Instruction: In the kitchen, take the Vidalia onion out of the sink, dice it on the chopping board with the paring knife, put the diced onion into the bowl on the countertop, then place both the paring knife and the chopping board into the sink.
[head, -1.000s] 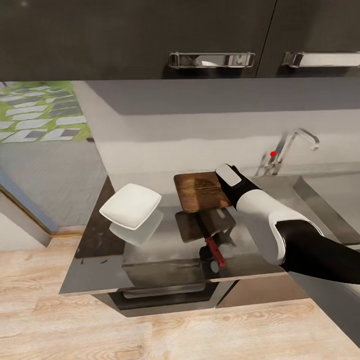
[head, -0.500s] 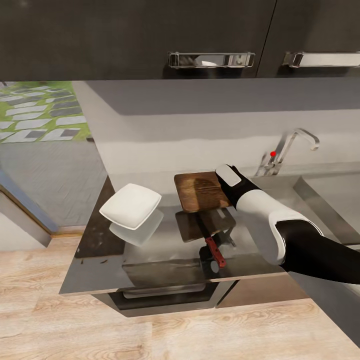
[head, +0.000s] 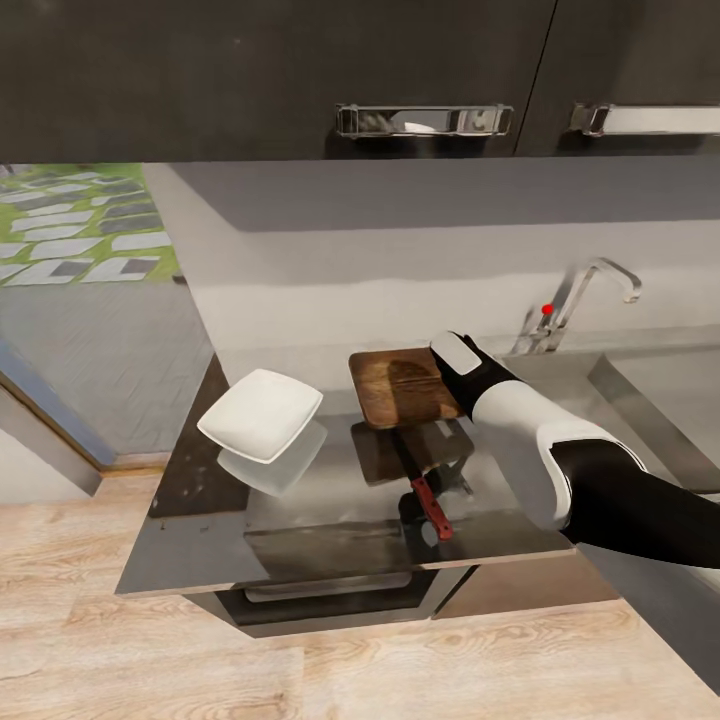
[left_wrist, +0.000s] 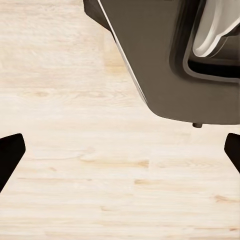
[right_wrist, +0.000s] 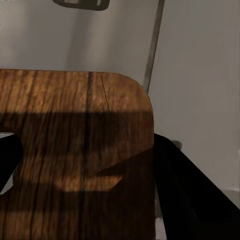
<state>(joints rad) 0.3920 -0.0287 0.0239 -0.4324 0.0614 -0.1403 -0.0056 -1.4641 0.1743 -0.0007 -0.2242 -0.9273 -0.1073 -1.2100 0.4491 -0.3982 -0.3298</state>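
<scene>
The dark brown chopping board (head: 400, 385) is held just above the glossy countertop (head: 200, 540), mirrored in it. My right gripper (head: 455, 358) is at the board's far right corner. In the right wrist view its dark fingers (right_wrist: 190, 190) stand on either side of a strip of the chopping board (right_wrist: 85, 130) and close against it. The paring knife (head: 428, 500), red handle toward me, lies in front of the board. The white square bowl (head: 260, 413) sits left of the board. The sink (head: 640, 400) is at the right, its inside hidden; the Vidalia onion is out of view. My left gripper (left_wrist: 120, 155) hangs open over the wooden floor.
A chrome tap (head: 590, 290) with a red knob stands behind the sink. Dark wall cabinets (head: 420, 120) with bar handles hang overhead. The countertop ends at the left by a doorway onto paving. The robot's dark base (left_wrist: 165, 60) sits on the light wood floor.
The whole view has shifted very slightly. The right arm, board, knife and bowl have not visibly moved.
</scene>
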